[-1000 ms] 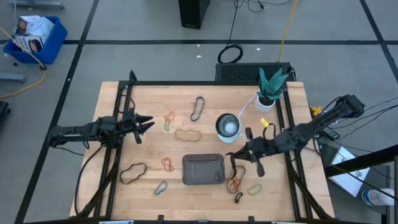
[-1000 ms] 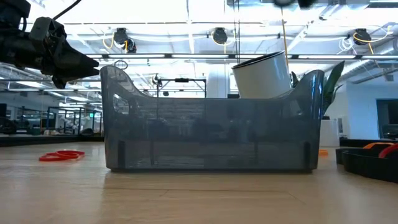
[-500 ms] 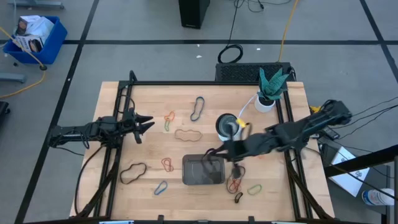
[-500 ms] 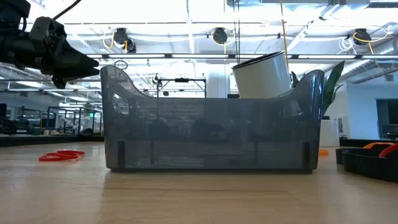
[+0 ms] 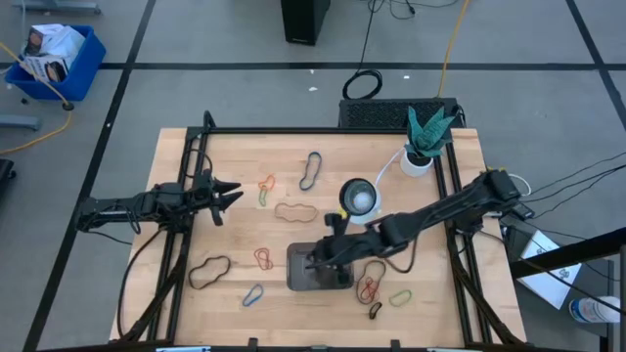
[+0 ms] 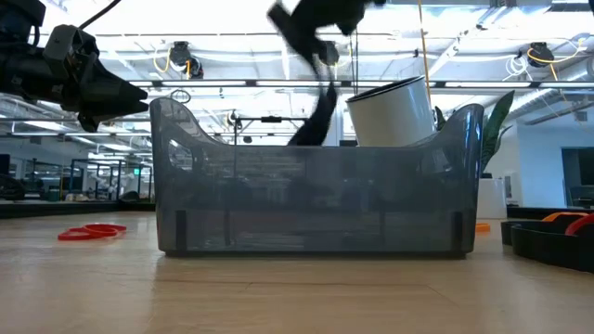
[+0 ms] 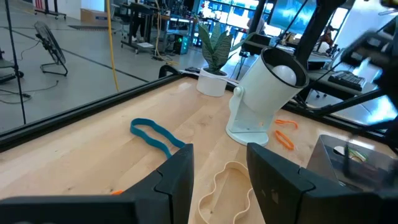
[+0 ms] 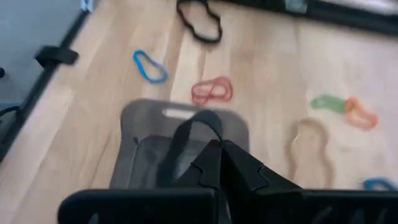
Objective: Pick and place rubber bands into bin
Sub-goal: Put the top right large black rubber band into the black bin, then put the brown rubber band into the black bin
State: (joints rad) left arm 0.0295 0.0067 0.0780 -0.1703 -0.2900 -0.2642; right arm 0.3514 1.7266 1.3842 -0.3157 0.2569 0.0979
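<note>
Both arms are looking dark and slim, with black cables; the left gripper (image 7: 219, 180) is showing two matte black, blocky fingers (image 7: 177, 177).

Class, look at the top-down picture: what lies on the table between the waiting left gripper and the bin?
In the high view, a tan rubber band lies between the left gripper and the bin.

Overhead view straight down on table (image 5: 323, 161), low view level and close against bin (image 6: 316, 199), both sharing it
</note>
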